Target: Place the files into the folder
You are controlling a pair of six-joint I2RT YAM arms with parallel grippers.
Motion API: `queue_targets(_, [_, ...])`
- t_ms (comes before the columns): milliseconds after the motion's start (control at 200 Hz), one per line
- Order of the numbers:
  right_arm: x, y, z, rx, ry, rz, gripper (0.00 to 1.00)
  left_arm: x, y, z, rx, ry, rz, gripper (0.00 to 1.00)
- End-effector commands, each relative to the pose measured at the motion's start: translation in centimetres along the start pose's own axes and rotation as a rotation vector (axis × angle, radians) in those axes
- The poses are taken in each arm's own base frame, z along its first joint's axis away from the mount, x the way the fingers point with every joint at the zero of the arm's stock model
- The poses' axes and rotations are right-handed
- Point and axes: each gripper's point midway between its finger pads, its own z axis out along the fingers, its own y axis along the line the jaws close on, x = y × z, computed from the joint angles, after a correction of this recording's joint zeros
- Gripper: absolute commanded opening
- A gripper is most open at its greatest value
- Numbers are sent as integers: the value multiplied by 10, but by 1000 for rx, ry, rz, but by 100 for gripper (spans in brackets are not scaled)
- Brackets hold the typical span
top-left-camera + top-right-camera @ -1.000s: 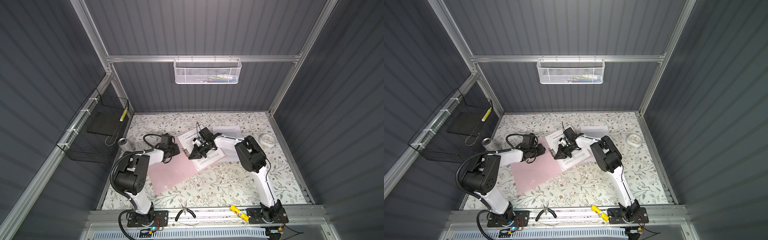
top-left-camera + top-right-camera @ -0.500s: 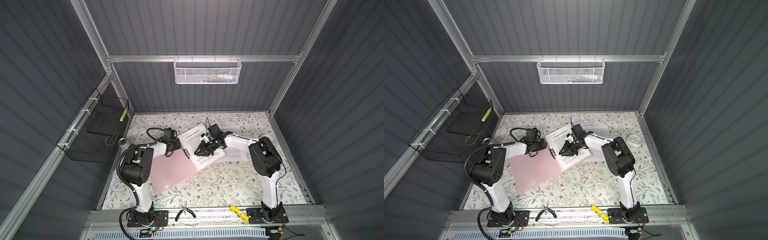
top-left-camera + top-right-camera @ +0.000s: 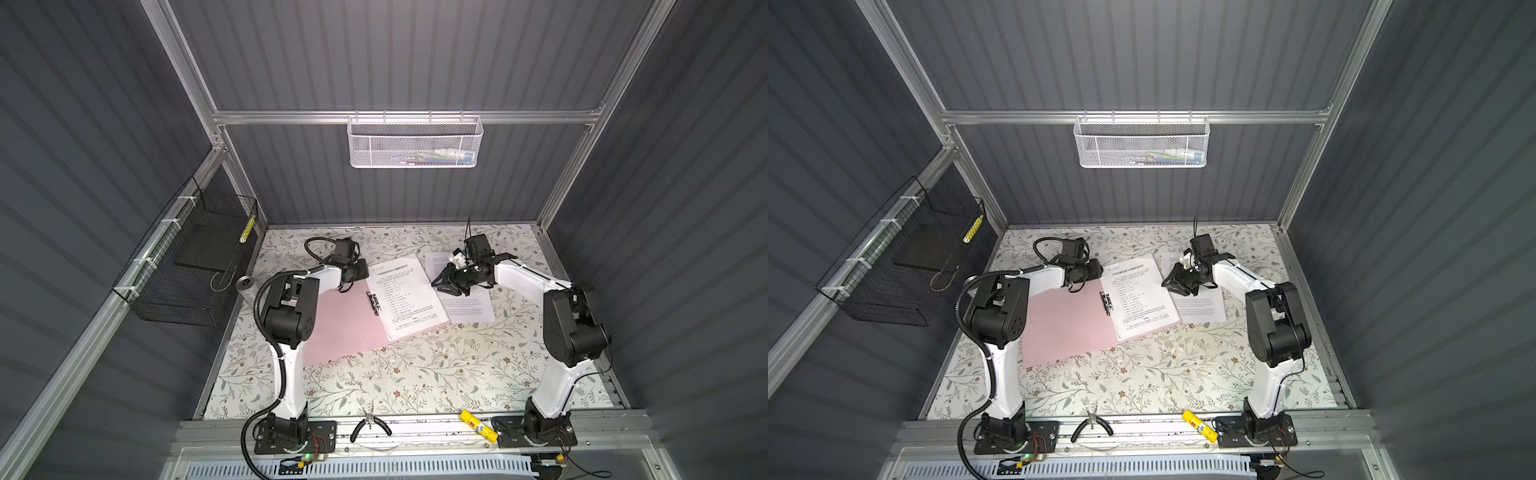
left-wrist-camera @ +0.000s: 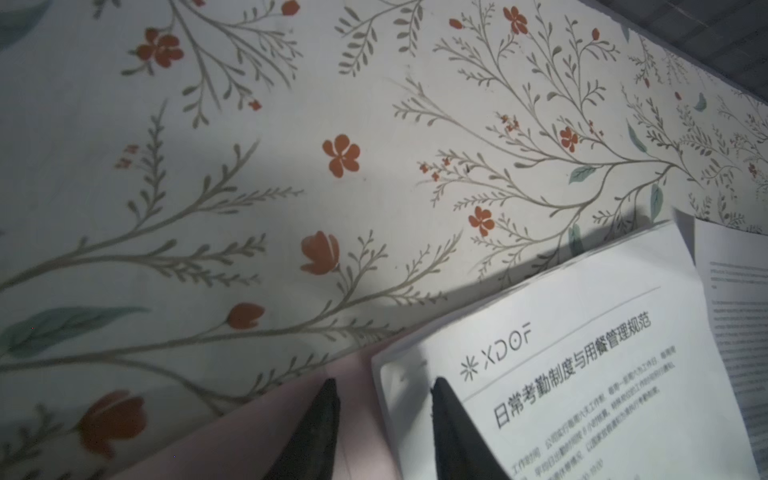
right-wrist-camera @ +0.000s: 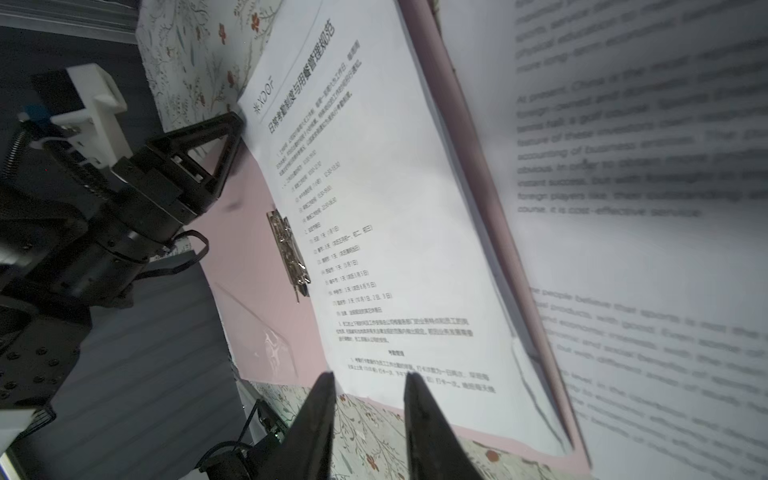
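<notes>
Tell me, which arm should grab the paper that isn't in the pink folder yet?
Probably the right. The right claw hovers open above that loose sheet. The left claw is at the far corner of the folder, with the headed pages lying between.

The right claw (image 3: 445,288) has pulled back to the right, off the middle of the files (image 3: 409,299) lying on the folder (image 3: 340,324). It now hangs over the loose sheet (image 3: 469,309) beside them, jaws wider apart. Its elbow has swung out toward the right edge of the worktop (image 3: 415,374). The left claw (image 3: 360,270) has reached farther, from the folder's left leaf to the files' far left corner.
</notes>
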Motion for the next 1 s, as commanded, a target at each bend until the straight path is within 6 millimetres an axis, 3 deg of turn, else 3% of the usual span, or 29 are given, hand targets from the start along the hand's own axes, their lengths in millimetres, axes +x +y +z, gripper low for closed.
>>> queue_targets(0, [9,-24,4,87,32,0,34,21,6,15,-17,105,16,39])
queue_targets(155, [1,-42,-6,138,-28,20,37,4,-1,22,-3,85,24,40])
queue_targets(315, [-29,-63,-45,200,-240,-18,35,-14,-10,19,12,58,48,41])
queue_targets(460, [-65,-104,-100,358,-385,0,42,-35,-20,-1,19,4,64,46])
queue_targets(590, [-89,-132,-126,311,-406,81,57,-46,-29,-28,34,-16,53,55])
queue_targets(706, [-100,-152,-129,312,-387,108,61,-44,-39,-51,67,12,66,62])
queue_targets(931, [-117,-148,-110,165,-333,82,59,-37,-39,-100,61,-26,58,72])
queue_targets(951, [-118,-148,-109,164,-329,80,59,-24,-33,-99,53,-3,50,72])
queue_targets(996, [-122,-150,-105,162,-317,78,58,-19,-33,-106,58,-3,47,72])
